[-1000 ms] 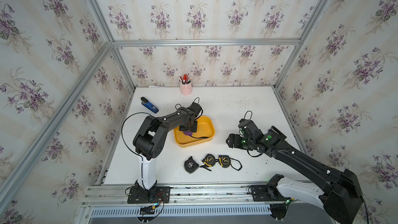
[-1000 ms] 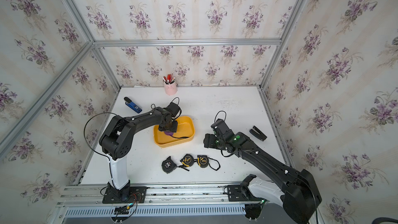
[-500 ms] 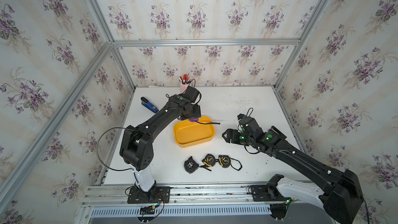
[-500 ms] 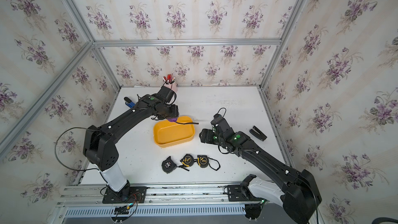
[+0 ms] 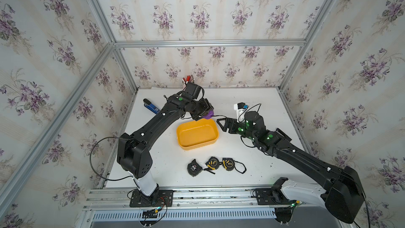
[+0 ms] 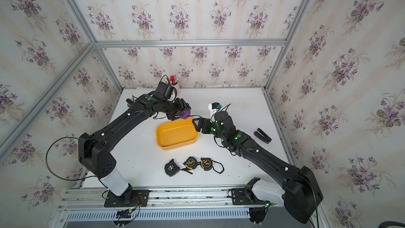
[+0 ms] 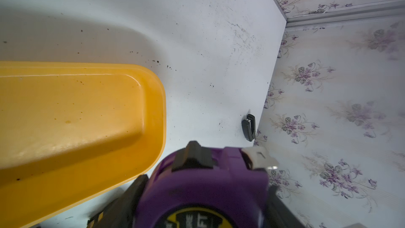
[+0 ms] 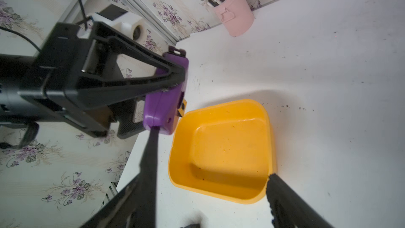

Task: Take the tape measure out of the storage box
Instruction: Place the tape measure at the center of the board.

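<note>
The white desk (image 5: 153,150) carries the shallow yellow plastic storage box (image 5: 197,134) near its middle. The right tool (image 5: 222,125) is just beside the box's right end, its jaws spread wide and gripping nothing. The left tool (image 5: 203,115) is clamped on the purple tape measure (image 8: 163,106), held in the air just over the box's far rim, while three black-and-yellow tape measures (image 5: 212,163) lie in a row in front of the box.
</note>
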